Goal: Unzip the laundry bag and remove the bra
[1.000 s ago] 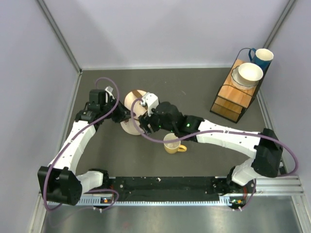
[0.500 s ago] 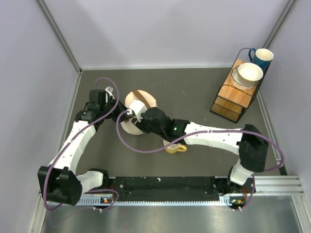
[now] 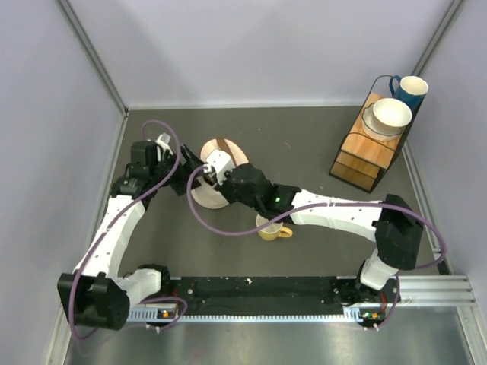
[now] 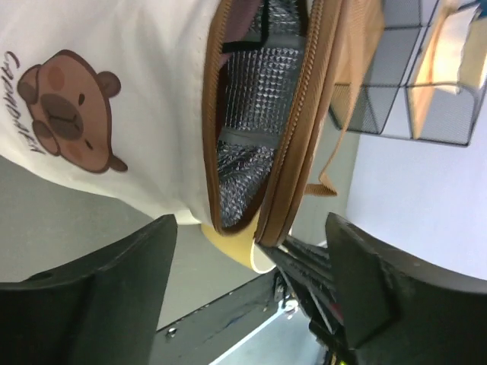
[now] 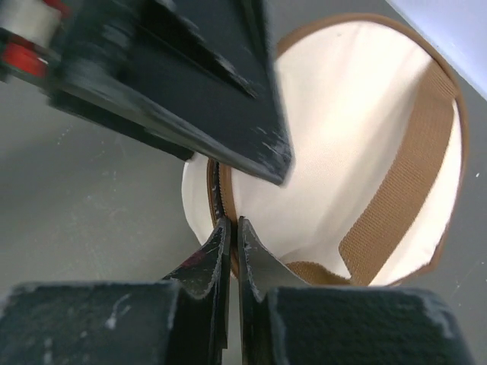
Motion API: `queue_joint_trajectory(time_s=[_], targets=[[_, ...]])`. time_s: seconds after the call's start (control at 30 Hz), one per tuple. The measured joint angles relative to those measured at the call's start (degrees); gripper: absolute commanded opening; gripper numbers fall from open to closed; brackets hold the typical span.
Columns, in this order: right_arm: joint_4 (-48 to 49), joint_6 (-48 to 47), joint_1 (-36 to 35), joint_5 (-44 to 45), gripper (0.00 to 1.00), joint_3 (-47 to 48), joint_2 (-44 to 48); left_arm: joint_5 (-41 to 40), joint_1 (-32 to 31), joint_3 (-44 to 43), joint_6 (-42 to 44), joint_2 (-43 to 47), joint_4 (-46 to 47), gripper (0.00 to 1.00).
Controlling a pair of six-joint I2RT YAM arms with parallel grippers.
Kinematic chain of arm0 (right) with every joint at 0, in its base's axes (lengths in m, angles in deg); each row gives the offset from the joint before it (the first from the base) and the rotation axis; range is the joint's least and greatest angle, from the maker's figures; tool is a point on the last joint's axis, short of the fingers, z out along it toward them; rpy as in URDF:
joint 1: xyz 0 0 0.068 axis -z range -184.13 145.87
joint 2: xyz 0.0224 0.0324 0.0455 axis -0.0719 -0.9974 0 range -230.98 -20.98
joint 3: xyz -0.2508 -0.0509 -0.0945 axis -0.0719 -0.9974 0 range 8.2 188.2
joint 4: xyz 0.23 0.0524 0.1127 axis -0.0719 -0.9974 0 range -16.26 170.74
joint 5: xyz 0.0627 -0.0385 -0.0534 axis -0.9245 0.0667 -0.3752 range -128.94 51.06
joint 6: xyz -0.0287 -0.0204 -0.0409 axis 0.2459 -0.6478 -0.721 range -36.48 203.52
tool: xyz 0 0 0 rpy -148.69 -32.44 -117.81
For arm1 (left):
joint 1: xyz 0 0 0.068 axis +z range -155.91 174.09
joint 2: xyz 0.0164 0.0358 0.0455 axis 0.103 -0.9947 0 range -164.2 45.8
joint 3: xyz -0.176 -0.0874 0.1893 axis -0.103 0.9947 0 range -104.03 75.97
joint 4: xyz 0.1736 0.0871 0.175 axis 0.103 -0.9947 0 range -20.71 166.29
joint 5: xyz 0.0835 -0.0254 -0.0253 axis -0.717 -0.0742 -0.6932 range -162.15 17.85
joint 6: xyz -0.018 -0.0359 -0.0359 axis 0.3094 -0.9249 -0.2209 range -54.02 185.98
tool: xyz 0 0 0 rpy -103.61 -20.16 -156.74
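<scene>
Just now, the grips swapped on the laundry bag [image 3: 207, 199].
The left gripper [image 4: 243, 281] spread its jaws beside it; the right gripper [image 5: 229, 228] pinched its brown rim, probably ready for more unzipping.

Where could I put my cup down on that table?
Bare tabletop along the back wall, between laundry bag and wooden rack; also in front, between the left arm and yellow mug. Crowded around the bag, where both arms meet.

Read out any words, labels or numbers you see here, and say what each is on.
"CAPYBARA", sideways and cropped at the edge, so a tentative reading: on the laundry bag, beside its brown cartoon animal face.
No lettering can be read anywhere else.
</scene>
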Motion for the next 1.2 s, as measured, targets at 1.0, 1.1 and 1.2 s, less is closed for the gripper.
queue_joint_trajectory(time_s=[1.0,1.1,1.2], targets=[[19.6,29.3,33.9,-70.5,0.0,-6.7,6.2,22.2,8.2,-1.8,17.4,-1.0,28.7,0.99],[25.5,35.0,35.6,-75.7,0.0,-6.7,4.1,24.1,8.2,-1.9,20.1,-5.1,33.2,0.98],[32.7,41.7,36.6,-80.7,0.0,-6.7,2.0,26.6,8.1,-1.9,21.2,-10.1,39.8,0.95]])
